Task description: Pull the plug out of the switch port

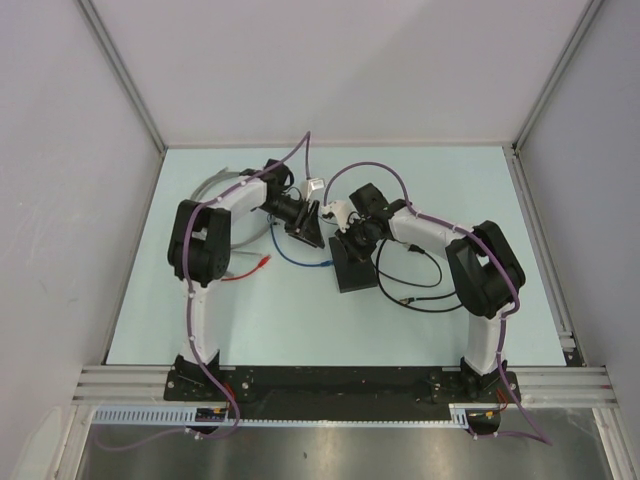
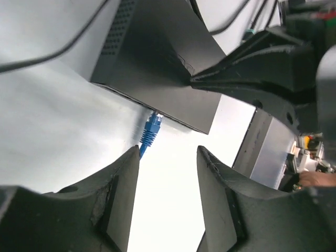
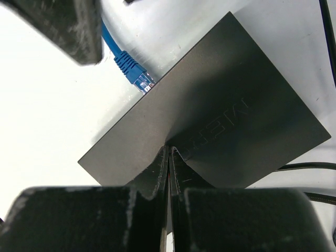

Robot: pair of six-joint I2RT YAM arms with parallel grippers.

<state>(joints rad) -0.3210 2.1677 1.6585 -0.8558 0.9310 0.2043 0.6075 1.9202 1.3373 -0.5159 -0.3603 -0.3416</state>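
The left gripper [image 2: 168, 157] is holding its two fingers apart, empty, just short of the one blue plug [image 2: 151, 129]. The plug's long axis is running roughly square to the one black switch's [image 2: 157, 63] edge, tip pointing at the switch port [image 2: 157, 114]. The right gripper [image 3: 168, 152], clenched, is pressing the switch's top.

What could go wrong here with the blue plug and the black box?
The left tool is open and holds nothing; the blue plug sits ahead, nearer one finger, so closing might miss it. The right tool, shut, only presses its tips on the black box, which might slide when the plug is tugged.
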